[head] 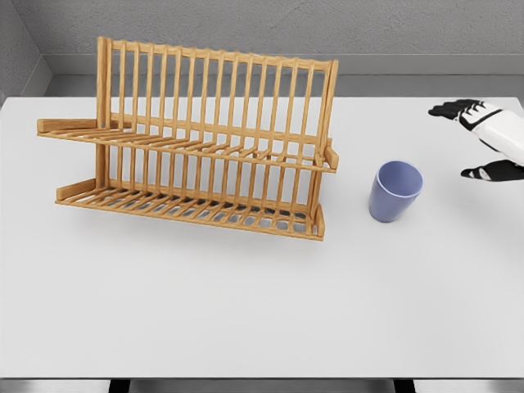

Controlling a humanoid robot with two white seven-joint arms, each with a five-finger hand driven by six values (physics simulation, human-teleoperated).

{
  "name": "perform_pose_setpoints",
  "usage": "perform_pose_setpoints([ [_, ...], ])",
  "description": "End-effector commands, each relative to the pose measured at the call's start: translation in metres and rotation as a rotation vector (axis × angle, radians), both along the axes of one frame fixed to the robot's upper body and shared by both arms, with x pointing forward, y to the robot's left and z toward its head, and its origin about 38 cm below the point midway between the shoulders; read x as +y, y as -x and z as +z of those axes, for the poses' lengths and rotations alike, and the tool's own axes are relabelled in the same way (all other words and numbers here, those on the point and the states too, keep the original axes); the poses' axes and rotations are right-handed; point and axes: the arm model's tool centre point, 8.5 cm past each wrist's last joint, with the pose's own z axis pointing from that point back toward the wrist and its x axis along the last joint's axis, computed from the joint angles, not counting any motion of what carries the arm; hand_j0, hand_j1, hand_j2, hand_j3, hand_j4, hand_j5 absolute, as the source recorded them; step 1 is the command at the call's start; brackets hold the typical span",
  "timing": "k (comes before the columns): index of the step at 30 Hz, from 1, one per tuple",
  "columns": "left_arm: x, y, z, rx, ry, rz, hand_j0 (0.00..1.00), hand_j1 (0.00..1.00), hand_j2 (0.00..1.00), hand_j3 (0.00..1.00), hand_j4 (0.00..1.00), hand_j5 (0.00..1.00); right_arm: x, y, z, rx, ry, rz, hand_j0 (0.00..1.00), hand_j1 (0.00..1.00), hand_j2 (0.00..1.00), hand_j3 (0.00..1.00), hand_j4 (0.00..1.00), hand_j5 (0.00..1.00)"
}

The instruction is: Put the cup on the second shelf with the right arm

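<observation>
While cup (395, 191) sits upright on table (246, 311) beside rack (196, 139), right hand (489, 139) hovers apart, fingers spread wide, empty.

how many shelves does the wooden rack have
2. The upper shelf runs across the middle of the rack; the lower shelf sits just above the table. Both are bare. The cup stands right of the rack.

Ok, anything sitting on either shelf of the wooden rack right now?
Nothing shows on either shelf of the wooden rack. The cup stands upright on the table to its right, apart from it. The right hand is open beyond the cup.
</observation>
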Motion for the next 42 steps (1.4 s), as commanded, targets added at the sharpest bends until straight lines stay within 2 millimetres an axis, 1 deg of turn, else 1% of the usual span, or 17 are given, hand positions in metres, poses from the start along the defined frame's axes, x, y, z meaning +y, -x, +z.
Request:
perform_pose_setpoints([
  [1, 0.0, 0.001, 0.0, 0.002, 0.0, 0.0, 1.0, 1.0, 1.0, 1.0, 1.0, 1.0, -0.001, 0.0, 0.0, 0.003, -0.004, -0.002, 1.0, 1.0, 1.0, 1.0, 1.0, 1.0],
  [6, 0.0, 0.001, 0.0, 0.002, 0.0, 0.0, 1.0, 1.0, 1.0, 1.0, 1.0, 1.0, -0.006, 0.001, 0.012, -0.02, -0.003, -0.009, 1.0, 1.0, 1.0, 1.0, 1.0, 1.0],
  [7, 0.0, 0.0, 0.0, 0.0, 0.0, 0.0, 1.0, 1.0, 1.0, 1.0, 1.0, 1.0, -0.001, 0.001, 0.014, -0.007, 0.024, 0.014, 1.0, 1.0, 1.0, 1.0, 1.0, 1.0],
  [9, 0.0, 0.001, 0.0, 0.002, 0.0, 0.0, 1.0, 1.0, 1.0, 1.0, 1.0, 1.0, 0.007, -0.007, 0.016, 0.169, 0.221, 0.09, 1.0, 1.0, 1.0, 1.0, 1.0, 1.0],
  [10, 0.0, 0.001, 0.0, 0.002, 0.0, 0.0, 1.0, 1.0, 1.0, 1.0, 1.0, 1.0, 0.007, -0.008, 0.017, 0.225, 0.286, 0.107, 1.0, 1.0, 1.0, 1.0, 1.0, 1.0],
  [13, 0.0, 0.001, 0.0, 0.002, 0.0, 0.0, 1.0, 1.0, 1.0, 1.0, 1.0, 1.0, 0.012, -0.009, 0.014, 0.32, 0.378, 0.147, 1.0, 1.0, 1.0, 1.0, 1.0, 1.0],
  [14, 0.0, 0.001, 0.0, 0.002, 0.0, 0.0, 1.0, 1.0, 1.0, 1.0, 1.0, 1.0, 0.015, -0.013, 0.021, 0.303, 0.381, 0.149, 1.0, 1.0, 1.0, 1.0, 1.0, 1.0],
  [15, 0.0, 0.001, 0.0, 0.002, 0.0, 0.0, 1.0, 1.0, 1.0, 1.0, 1.0, 1.0, 0.025, -0.021, 0.03, 0.271, 0.371, 0.166, 1.0, 1.0, 1.0, 1.0, 1.0, 1.0],
  [16, 0.0, 0.0, 0.0, 0.0, 0.0, 0.0, 1.0, 1.0, 1.0, 1.0, 1.0, 1.0, 0.037, -0.026, 0.03, 0.267, 0.376, 0.192, 1.0, 1.0, 1.0, 1.0, 1.0, 1.0],
  [17, 0.0, 0.001, 0.0, 0.002, 0.0, 0.0, 1.0, 1.0, 1.0, 1.0, 1.0, 1.0, 0.05, -0.032, 0.024, 0.277, 0.381, 0.222, 1.0, 1.0, 1.0, 1.0, 1.0, 1.0],
  [21, 0.0, 0.001, 0.0, 0.002, 0.0, 0.0, 1.0, 1.0, 1.0, 1.0, 1.0, 1.0, 0.059, -0.039, 0.025, 0.274, 0.384, 0.234, 1.0, 1.0, 1.0, 1.0, 1.0, 1.0],
  [24, 0.0, 0.001, 0.0, 0.002, 0.0, 0.0, 1.0, 1.0, 1.0, 1.0, 1.0, 1.0, 0.075, -0.047, 0.013, 0.298, 0.385, 0.264, 1.0, 1.0, 1.0, 1.0, 1.0, 1.0],
  [26, 0.0, 0.001, 0.0, 0.002, 0.0, 0.0, 1.0, 1.0, 1.0, 1.0, 1.0, 1.0, 0.072, -0.047, 0.006, 0.321, 0.389, 0.259, 1.0, 1.0, 1.0, 1.0, 1.0, 1.0],
  [29, 0.0, 0.001, 0.0, 0.002, 0.002, 0.0, 1.0, 1.0, 1.0, 1.0, 1.0, 1.0, 0.071, -0.047, 0.005, 0.323, 0.391, 0.257, 1.0, 1.0, 1.0, 1.0, 1.0, 1.0],
  [33, 0.0, 0.0, 0.0, 0.0, 0.0, 0.0, 1.0, 1.0, 1.0, 1.0, 1.0, 1.0, 0.075, -0.045, -0.005, 0.346, 0.401, 0.272, 1.0, 1.0, 1.0, 1.0, 1.0, 1.0],
  [36, 0.0, 0.001, 0.0, 0.002, 0.0, 0.0, 1.0, 1.0, 1.0, 1.0, 1.0, 1.0, 0.076, -0.045, -0.004, 0.344, 0.401, 0.274, 1.0, 1.0, 1.0, 1.0, 1.0, 1.0],
  [42, 0.0, 0.0, 0.0, 0.0, 0.0, 0.0, 1.0, 1.0, 1.0, 1.0, 1.0, 1.0, 0.079, -0.046, 0.006, 0.318, 0.404, 0.281, 1.0, 1.0, 1.0, 1.0, 1.0, 1.0],
])
